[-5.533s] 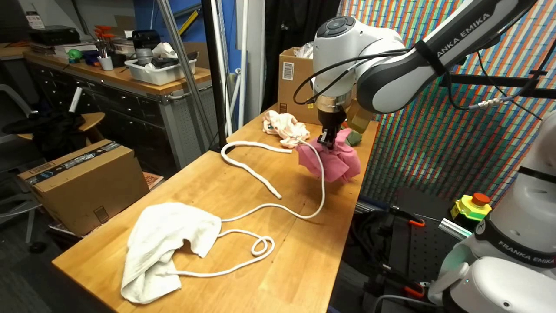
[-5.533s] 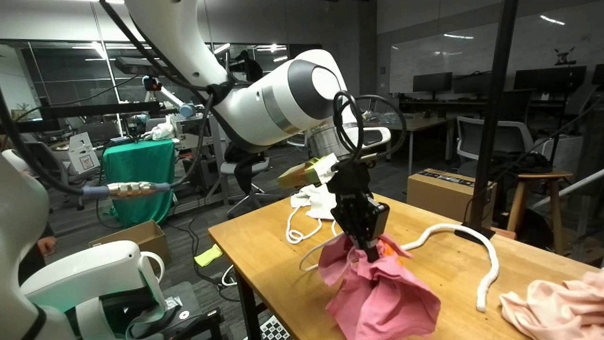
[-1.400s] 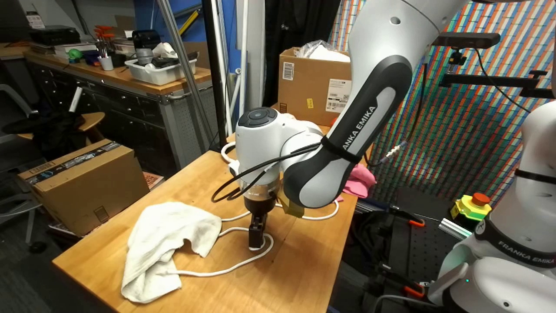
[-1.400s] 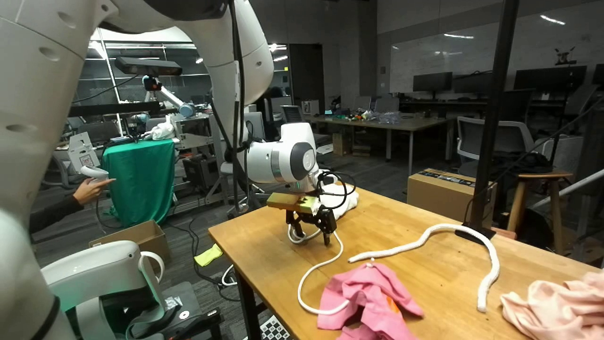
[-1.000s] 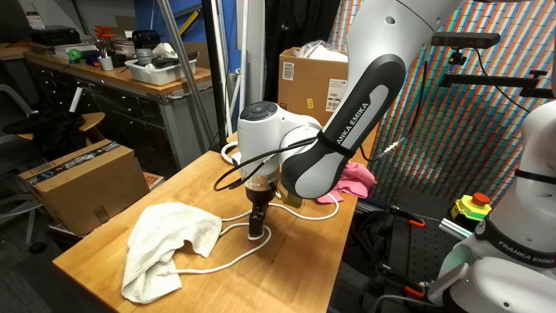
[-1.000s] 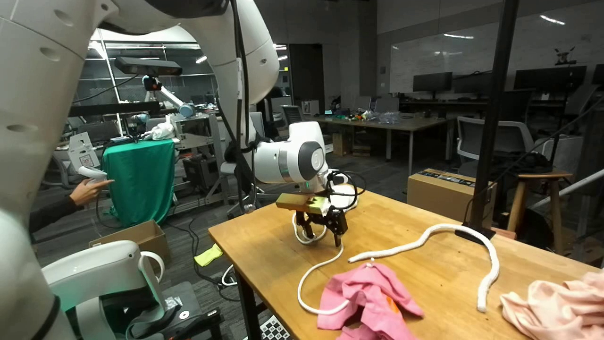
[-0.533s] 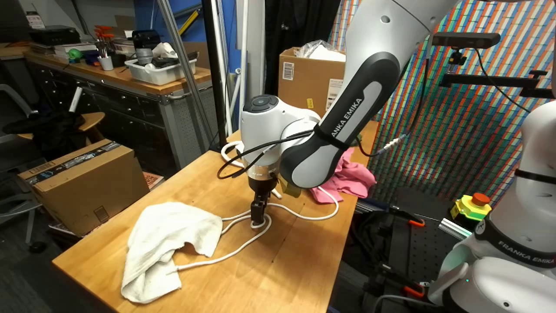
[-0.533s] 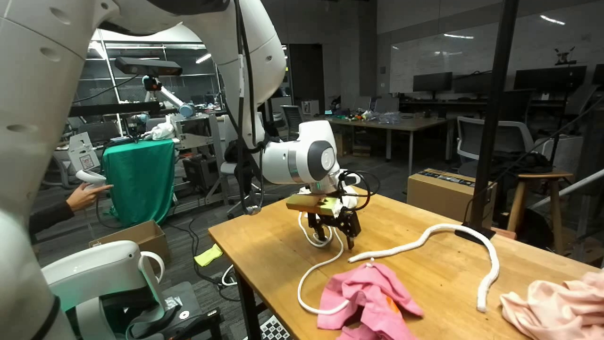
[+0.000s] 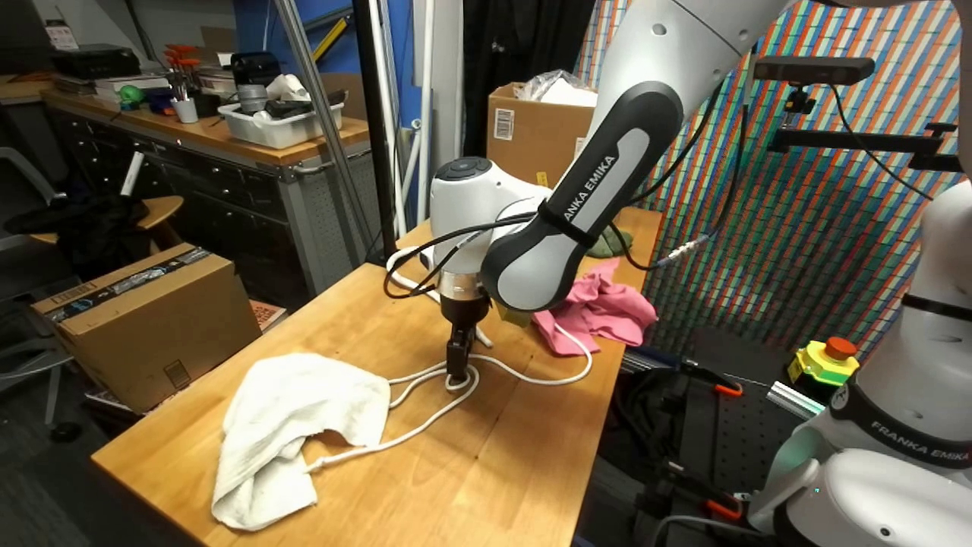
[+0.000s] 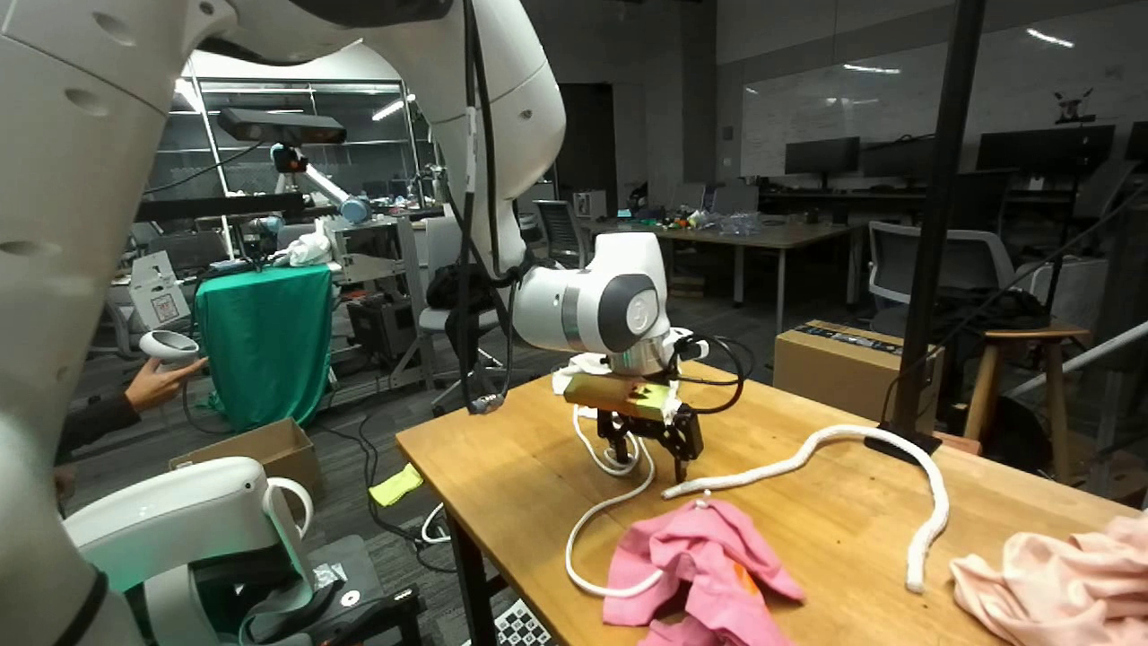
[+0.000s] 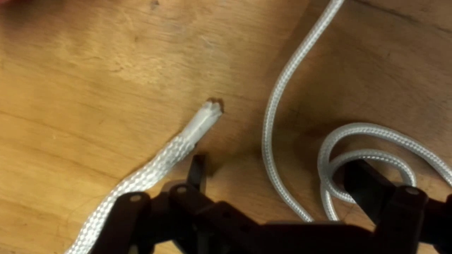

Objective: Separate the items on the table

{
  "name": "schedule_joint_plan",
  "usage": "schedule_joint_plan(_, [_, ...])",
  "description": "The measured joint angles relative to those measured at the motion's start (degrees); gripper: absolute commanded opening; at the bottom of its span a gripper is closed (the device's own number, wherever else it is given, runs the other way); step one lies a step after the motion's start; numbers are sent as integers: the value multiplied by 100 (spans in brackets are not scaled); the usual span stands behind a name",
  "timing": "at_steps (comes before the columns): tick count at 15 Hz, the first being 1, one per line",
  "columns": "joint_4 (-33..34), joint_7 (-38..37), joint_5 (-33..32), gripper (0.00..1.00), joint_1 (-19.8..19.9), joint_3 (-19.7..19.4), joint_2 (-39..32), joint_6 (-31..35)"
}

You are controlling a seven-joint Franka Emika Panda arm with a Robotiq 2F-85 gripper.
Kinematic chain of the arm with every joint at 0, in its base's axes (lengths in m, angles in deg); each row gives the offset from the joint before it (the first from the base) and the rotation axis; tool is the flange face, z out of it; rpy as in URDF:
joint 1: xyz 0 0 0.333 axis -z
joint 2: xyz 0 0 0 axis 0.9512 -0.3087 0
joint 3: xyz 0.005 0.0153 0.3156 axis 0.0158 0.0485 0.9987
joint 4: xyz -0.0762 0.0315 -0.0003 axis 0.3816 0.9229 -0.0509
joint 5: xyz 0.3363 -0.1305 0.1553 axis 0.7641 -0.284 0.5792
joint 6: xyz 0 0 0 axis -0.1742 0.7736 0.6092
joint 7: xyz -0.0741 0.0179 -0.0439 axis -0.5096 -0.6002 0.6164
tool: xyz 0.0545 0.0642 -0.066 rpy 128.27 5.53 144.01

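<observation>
In the wrist view the gripper [image 11: 277, 171] stands spread, its lower-right finger inside a loop of thin cord [image 11: 269, 127], the other just beside the thick rope [image 11: 141, 180]. In an exterior view white cloth [image 9: 288, 414] lies lower left, a broad stretch of table [image 9: 486, 463] to its right; pink cloth [image 9: 600, 308] overlaps the table's right edge.

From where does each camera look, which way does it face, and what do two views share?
In an exterior view: raised near the white cloth, looking along the table toward the cardboard box at its far end; arm and fingers show.
In an exterior view: near the pink cloth, looking back toward the white cloth; arm and fingers show.
Wrist view: on the wrist, facing down at thick rope and looped cord; spread fingers at the bottom.
Both exterior views share these cloths, from roughly opposite ends.
</observation>
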Motion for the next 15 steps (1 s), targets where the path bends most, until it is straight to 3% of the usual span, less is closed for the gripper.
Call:
schedule_joint_plan(2, [30,326,244,96,178,148,-39,-5])
schedule_joint_plan(3, [46,482,368,74,264,220,-62,-8])
schedule_joint_plan(5, [84,731,566,70,404,336,-82,-61])
schedule_joint_plan(12, [181,1099,860,16,592,546,-45,-315])
schedule_joint_plan(14, [172,1102,863,4,579,602,-27,-337])
schedule_joint_plan(15, [162,1104,863,3,568,613,-13,-338])
